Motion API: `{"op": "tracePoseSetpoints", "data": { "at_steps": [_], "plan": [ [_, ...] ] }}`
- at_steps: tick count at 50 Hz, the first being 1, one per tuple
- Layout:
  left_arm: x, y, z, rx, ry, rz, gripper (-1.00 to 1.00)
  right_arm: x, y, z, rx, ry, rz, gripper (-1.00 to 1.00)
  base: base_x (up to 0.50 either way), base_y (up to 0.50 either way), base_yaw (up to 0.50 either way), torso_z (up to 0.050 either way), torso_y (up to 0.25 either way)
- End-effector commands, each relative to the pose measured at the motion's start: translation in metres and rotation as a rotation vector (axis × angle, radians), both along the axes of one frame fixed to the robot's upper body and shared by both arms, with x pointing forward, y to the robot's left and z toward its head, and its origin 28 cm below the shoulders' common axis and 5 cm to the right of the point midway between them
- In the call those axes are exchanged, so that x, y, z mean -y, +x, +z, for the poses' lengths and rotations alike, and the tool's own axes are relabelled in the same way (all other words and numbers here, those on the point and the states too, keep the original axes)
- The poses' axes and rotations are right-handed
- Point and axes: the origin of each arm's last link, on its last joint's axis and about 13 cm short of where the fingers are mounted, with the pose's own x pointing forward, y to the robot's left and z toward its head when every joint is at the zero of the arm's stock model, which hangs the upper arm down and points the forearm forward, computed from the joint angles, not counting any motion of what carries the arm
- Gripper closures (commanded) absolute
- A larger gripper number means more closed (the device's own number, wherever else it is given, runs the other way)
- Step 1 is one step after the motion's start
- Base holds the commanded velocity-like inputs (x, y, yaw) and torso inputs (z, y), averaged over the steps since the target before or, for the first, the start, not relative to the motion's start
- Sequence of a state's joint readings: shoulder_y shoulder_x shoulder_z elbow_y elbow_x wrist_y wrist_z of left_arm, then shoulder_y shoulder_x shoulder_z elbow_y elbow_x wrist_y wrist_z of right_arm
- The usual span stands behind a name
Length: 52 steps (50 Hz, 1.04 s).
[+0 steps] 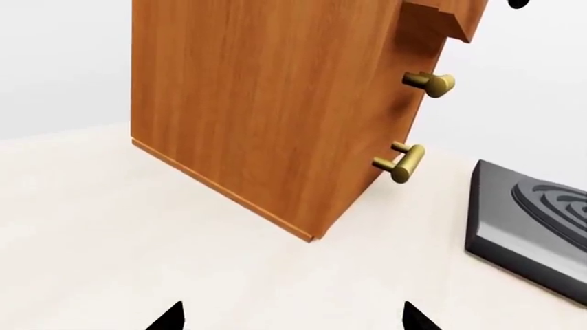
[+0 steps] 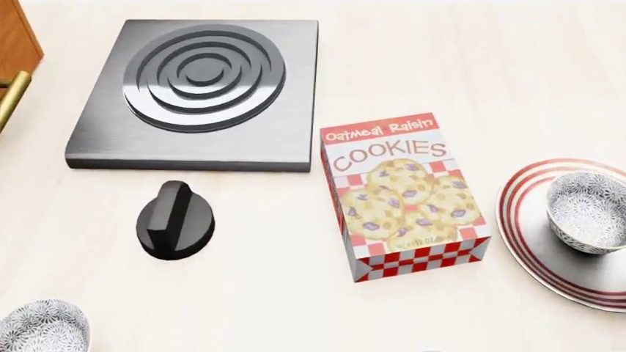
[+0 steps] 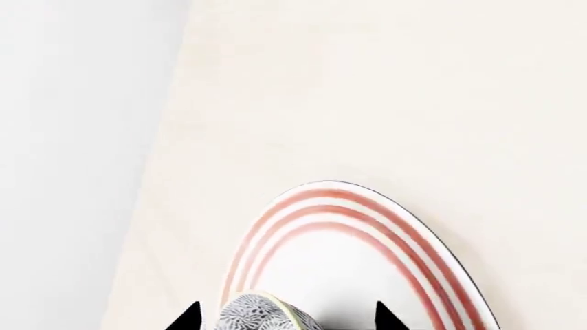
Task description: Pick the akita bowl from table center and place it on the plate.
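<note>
The akita bowl [image 2: 590,211], grey-black speckled with a whitish inside, stands upright on the plate [image 2: 528,220] at the right edge of the head view. The plate is wide and white with red rings. In the right wrist view the bowl [image 3: 261,315] lies between the tips of my right gripper [image 3: 288,322]. That gripper is open, with a gap on each side of the bowl, above the plate [image 3: 367,227]. My left gripper [image 1: 291,320] is open over bare table with nothing between its tips. Neither gripper shows in the head view.
A second speckled bowl [image 2: 41,328] sits at the near left. A cookie box [image 2: 401,194] lies left of the plate. Left of it are a grey stove plate [image 2: 201,92] and a black knob [image 2: 174,220]. A wooden cabinet [image 1: 266,103] with brass handles [image 1: 403,161] stands far left.
</note>
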State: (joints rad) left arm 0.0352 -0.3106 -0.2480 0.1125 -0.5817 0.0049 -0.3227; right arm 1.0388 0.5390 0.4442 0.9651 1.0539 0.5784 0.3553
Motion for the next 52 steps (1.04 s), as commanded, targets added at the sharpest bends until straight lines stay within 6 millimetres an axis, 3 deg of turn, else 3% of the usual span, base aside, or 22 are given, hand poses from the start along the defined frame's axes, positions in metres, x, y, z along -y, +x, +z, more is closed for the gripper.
{"op": "tracePoseSetpoints", "data": {
  "at_steps": [1, 9, 18, 27, 31, 35, 52],
  "plan": [
    [0.000, 0.001, 0.001, 0.004, -0.002, 0.002, -1.00, 0.008, -0.026, 0.015, 0.199, -0.001, -0.305, -1.00, 0.00, 0.00, 0.00, 0.000, 0.000],
    [0.001, 0.001, 0.002, 0.006, -0.003, -0.003, -1.00, 0.003, -0.051, 0.042, 0.350, -0.145, -0.439, -1.00, 0.00, 0.00, 0.00, 0.000, 0.000],
    [0.003, 0.000, 0.002, 0.008, -0.001, -0.011, -1.00, -0.012, -0.078, 0.077, 0.472, -0.359, -0.434, -1.00, 0.00, 0.00, 0.00, 0.000, 0.000],
    [0.004, 0.001, 0.003, 0.011, 0.001, -0.017, -1.00, -0.029, -0.102, 0.091, 0.533, -0.472, -0.367, -1.00, 0.00, 0.00, 0.00, 0.000, 0.000],
    [0.005, 0.002, 0.003, 0.011, 0.004, -0.020, -1.00, -0.045, -0.120, 0.102, 0.574, -0.658, -0.337, -1.00, 0.00, 0.00, 0.00, 0.000, 0.000],
    [0.005, 0.003, 0.003, 0.011, 0.005, -0.024, -1.00, -0.054, -0.133, 0.108, 0.599, -0.676, -0.301, -1.00, 0.00, 0.00, 0.00, 0.000, 0.000],
    [0.008, 0.006, 0.003, 0.008, 0.009, -0.034, -1.00, -0.075, -0.161, 0.124, 0.689, -0.837, -0.269, -1.00, 0.00, 0.00, 0.00, 0.000, 0.000]
  ]
}}
